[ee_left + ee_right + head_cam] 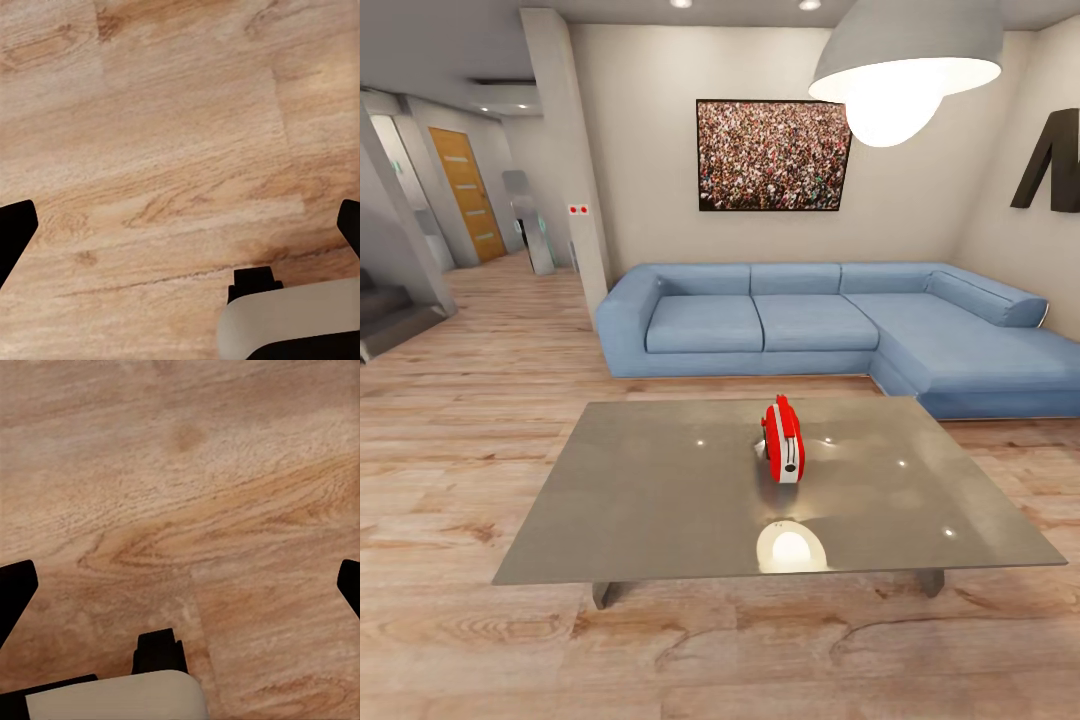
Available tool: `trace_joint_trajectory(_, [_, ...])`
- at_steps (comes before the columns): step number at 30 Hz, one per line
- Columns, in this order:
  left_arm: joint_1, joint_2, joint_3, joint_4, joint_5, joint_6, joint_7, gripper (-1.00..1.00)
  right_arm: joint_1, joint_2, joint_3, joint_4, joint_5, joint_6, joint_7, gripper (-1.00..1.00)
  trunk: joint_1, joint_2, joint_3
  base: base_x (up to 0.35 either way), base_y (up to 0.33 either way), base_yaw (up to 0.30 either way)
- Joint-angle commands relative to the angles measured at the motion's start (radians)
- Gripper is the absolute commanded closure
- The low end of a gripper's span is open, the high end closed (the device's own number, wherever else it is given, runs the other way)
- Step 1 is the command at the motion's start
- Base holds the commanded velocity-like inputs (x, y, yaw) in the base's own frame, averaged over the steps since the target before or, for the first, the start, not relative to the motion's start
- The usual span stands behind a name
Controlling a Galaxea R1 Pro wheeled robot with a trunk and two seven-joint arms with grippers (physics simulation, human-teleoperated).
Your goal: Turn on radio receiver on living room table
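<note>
Radio receiver (783, 440) (small and red) stands upright near the middle of the grey tabletop (660, 480), with the blue sofa (810, 325) far behind, while both wrist views show jaws wide apart over the wood floor (172, 112).

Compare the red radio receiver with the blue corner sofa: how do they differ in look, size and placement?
The radio receiver is bright red with a white end panel; the sofa is plain blue. The radio is small, the sofa far larger. The radio stands on the grey table; the sofa sits on the wood floor behind it.
</note>
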Motion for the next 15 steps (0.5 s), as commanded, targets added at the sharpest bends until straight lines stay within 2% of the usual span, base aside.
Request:
trace_joint_trajectory(1, [0.000,0.000,0.000,0.000,0.000,0.000,0.000,-1.00,0.000,0.000,0.000,0.000,-0.001,-0.001,0.000,-1.00,0.000,0.000,0.000,0.000,0.000,0.000])
trace_joint_trajectory(15, [0.000,-0.001,0.000,0.000,0.000,0.000,0.000,-1.00,0.000,0.000,0.000,0.000,-0.002,-0.003,0.000,-1.00,0.000,0.000,0.000,0.000,0.000,0.000])
